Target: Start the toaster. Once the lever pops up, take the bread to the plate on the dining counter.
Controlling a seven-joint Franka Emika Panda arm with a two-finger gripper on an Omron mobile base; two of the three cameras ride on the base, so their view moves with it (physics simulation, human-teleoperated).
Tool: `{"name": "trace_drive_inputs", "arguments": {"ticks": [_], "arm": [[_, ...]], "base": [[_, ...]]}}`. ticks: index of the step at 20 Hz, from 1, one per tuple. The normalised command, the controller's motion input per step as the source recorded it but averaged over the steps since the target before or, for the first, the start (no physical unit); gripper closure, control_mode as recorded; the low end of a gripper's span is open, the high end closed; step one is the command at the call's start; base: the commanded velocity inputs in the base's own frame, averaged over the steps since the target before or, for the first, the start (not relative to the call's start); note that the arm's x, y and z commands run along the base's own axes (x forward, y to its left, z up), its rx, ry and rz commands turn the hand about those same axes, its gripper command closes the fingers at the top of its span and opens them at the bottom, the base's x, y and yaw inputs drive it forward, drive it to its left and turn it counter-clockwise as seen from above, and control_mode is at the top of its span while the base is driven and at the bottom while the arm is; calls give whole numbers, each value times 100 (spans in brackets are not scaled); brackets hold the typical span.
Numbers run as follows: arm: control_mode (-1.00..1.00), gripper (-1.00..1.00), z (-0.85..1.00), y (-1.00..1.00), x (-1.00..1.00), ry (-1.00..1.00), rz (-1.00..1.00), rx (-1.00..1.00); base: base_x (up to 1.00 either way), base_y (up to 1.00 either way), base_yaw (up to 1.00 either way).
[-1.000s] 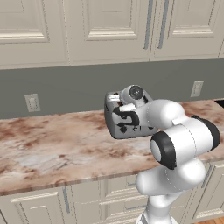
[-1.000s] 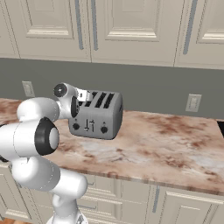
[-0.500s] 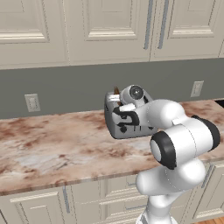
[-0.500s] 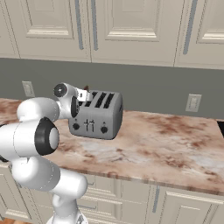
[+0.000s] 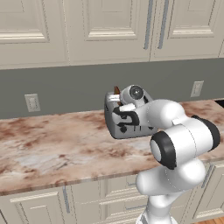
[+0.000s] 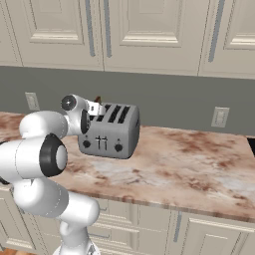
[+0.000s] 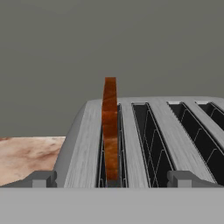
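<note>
Bread now risen (image 7: 110, 131) upright in toaster (image 6: 110, 131), fingers (image 7: 183, 178) spread.

Cream cabinets (image 5: 109, 26), grey backsplash (image 5: 65, 89)

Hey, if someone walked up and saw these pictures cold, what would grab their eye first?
Probably the orange-brown bread standing on edge in the leftmost slot of the silver toaster, well above its top. The toaster sits on the veined marble worktop against the grey wall. Next, the bulky white arm curls in over that end of the toaster, its pincer open just short of the slice.
</note>
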Motion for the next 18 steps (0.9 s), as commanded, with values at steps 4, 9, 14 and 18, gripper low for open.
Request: {"name": "trace_drive_inputs", "arguments": {"ticks": [4,9,14,18], "arm": [[-100,-100,0,0,0,0,0,0],[-100,-100,0,0,0,0,0,0],[-100,-100,0,0,0,0,0,0],[-100,-100,-1,0,5,0,0,0]], "base": [[0,0,0],[0,0,0],[0,0,0],[0,0,0]]}}
